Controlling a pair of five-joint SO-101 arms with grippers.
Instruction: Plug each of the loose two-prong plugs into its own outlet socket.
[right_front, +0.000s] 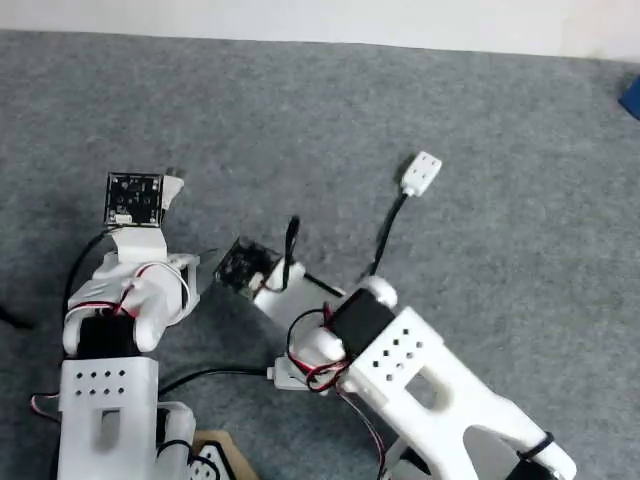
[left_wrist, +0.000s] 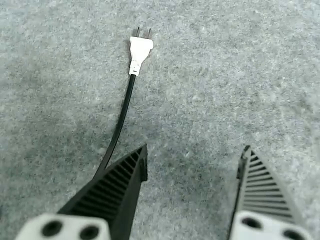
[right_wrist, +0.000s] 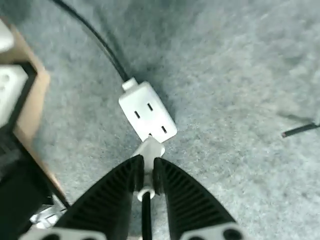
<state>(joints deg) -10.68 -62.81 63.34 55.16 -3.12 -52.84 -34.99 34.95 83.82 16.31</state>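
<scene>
Plug (right_wrist: 150, 148), white, pinched in right tool (right_wrist: 148, 160) against white outlet socket (right_wrist: 148, 111); left tool (left_wrist: 195, 147) spread near loose plug (left_wrist: 140, 50), black-corded.

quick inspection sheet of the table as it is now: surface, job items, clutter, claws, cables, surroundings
surface: grey felt mat, lying flat
job's things: loose two-prong plug lying flat, prongs bare; second plug nosed against the end of a white outlet socket, prongs hidden; second socket lying free
clutter: tan-edged object with a black-rimmed white face beside the white outlet socket
claws: left claw open, short of the loose two-prong plug; right claw shut on the second plug
cables: black cable trails from the loose two-prong plug; socket cable, black, runs off across the mat
surroundings: blue object at the mat's far edge
</scene>
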